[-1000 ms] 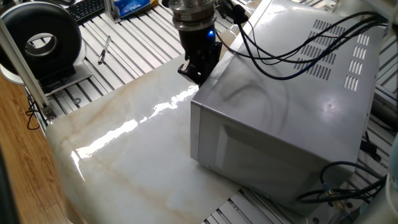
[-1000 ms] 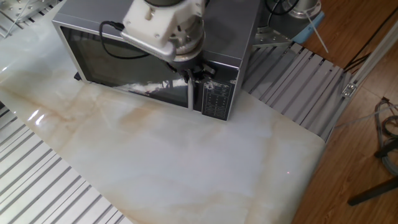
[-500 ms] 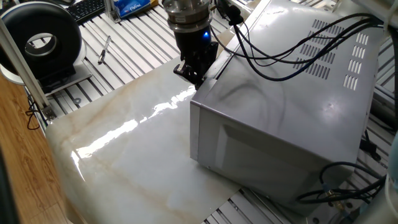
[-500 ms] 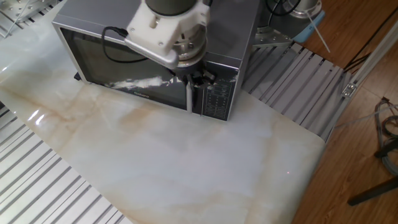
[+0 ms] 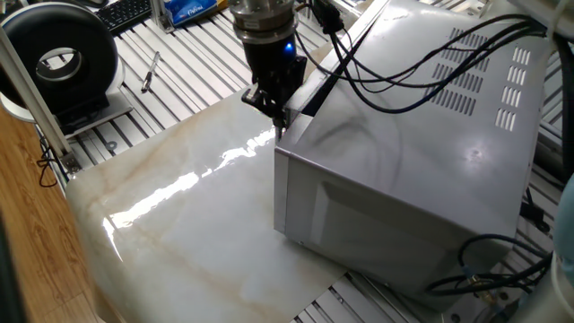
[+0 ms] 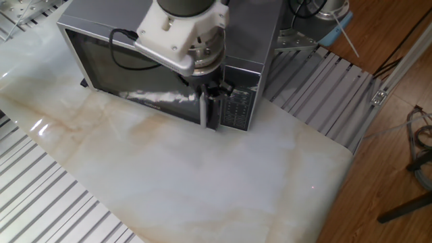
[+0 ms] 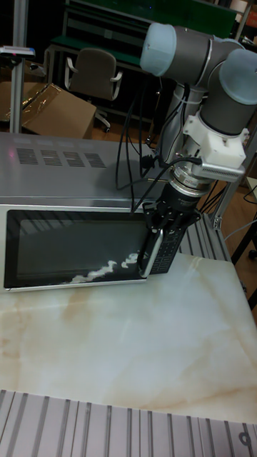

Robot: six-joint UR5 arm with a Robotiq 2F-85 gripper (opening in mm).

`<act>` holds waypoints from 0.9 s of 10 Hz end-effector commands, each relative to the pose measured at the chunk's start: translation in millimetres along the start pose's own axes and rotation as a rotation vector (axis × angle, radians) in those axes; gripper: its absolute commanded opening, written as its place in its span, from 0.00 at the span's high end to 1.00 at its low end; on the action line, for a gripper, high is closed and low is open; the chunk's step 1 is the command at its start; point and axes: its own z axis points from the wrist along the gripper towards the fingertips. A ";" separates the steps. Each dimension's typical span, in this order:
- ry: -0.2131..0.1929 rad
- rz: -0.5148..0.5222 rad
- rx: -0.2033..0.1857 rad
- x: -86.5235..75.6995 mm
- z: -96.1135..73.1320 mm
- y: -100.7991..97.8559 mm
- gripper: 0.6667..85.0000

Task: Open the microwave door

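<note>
The silver-grey microwave stands on a marble tabletop. Its microwave door, a dark window in a silver frame, faces the open marble. The door's handle edge stands slightly out from the control panel, so the door is ajar by a narrow gap. My gripper points down at that edge, its dark fingers closed around it. In the one fixed view the door's face is hidden behind the casing.
Black cables drape over the microwave's top. A round black device, a pen and a keyboard lie beyond the marble's far side. Slatted aluminium table borders the marble. A chair stands behind.
My gripper has moved away from the microwave's front, drawing the door's handle edge out with it. The door has swung from flush to slightly ajar.
</note>
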 end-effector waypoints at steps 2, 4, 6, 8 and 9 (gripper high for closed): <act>0.051 -0.089 0.047 8.8 -8.3 0.7 0.87; 0.086 -0.135 0.082 16.2 -9.2 -1.9 0.60; 0.080 -0.157 0.088 11.6 -2.7 -0.2 0.52; 0.080 -0.175 0.089 12.3 -5.5 -2.8 0.50; 0.078 -0.186 0.092 12.0 -6.6 -6.6 0.50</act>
